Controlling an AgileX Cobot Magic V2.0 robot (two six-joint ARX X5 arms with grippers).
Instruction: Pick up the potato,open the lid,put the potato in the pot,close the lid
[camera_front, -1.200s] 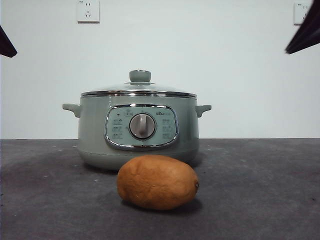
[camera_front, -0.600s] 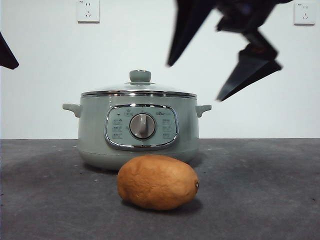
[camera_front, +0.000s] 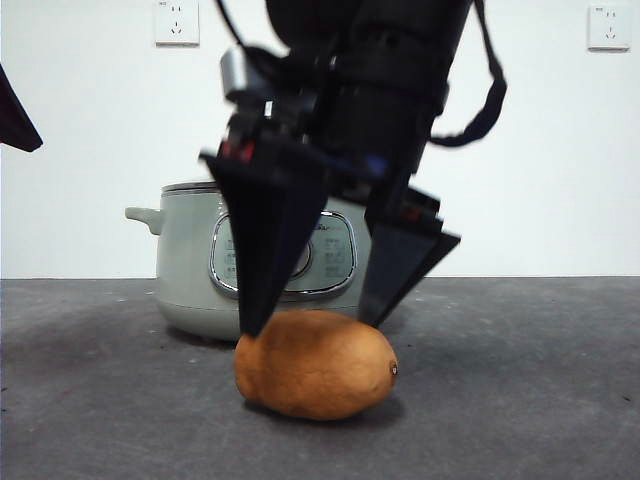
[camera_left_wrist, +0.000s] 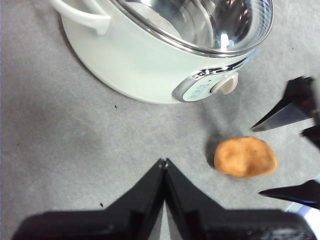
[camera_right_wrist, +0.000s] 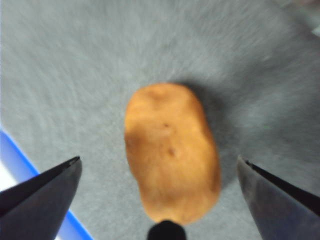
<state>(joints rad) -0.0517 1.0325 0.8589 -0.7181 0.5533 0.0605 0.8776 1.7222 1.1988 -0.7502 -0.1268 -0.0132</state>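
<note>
Right gripper (camera_front: 312, 325) spread wide, straddling the potato (camera_front: 315, 364) on the table (camera_front: 520, 380) just before the pot (camera_left_wrist: 145, 65). Lower until both tips flank its middle, then squeeze gently. Left gripper (camera_left_wrist: 164, 162) pressed together, waiting.

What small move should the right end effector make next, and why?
Probably lower a little further, then close. The right end effector is open, its jaws on either side of the potato with gaps showing in the right wrist view, so nothing is gripped. The potato lies on the table before the pot.
</note>
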